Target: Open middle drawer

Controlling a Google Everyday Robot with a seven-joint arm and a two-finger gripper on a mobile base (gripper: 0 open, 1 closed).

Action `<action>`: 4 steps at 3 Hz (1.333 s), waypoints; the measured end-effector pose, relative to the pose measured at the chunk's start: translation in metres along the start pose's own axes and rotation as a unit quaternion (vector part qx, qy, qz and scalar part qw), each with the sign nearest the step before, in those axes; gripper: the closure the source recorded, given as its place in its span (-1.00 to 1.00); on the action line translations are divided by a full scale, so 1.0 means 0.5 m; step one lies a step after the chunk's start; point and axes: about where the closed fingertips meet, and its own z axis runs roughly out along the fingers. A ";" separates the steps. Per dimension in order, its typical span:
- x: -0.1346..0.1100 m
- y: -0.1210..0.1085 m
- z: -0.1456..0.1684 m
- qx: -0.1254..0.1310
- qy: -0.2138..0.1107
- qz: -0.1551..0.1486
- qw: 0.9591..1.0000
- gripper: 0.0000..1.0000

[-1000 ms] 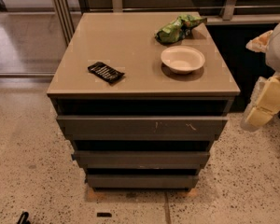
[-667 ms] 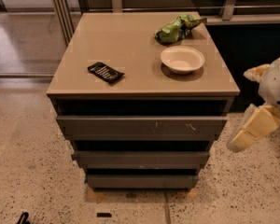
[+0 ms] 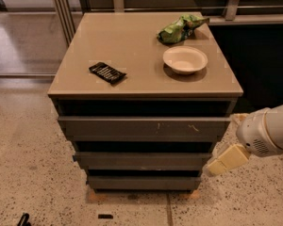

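Since the earlier frames the gripper [image 3: 225,161] has dropped and come leftward. We now see it just beside the right end of the middle drawer [image 3: 141,160]; contact is unclear. Left to right: a dark object [image 3: 23,219] cut off at the bottom edge; a black packet [image 3: 107,72] on the cabinet top [image 3: 132,41]; the middle drawer, shut, its interior hidden; a green bag [image 3: 179,28]; a white bowl [image 3: 185,60]; the arm [image 3: 269,131], cut off at the right edge. The gripper stands wide open.
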 end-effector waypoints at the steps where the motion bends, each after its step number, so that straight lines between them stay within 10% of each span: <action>1: 0.001 -0.003 0.006 0.002 -0.001 0.001 1.000 -0.64; 4: 0.001 -0.002 0.006 0.002 -0.001 0.001 1.000 0.76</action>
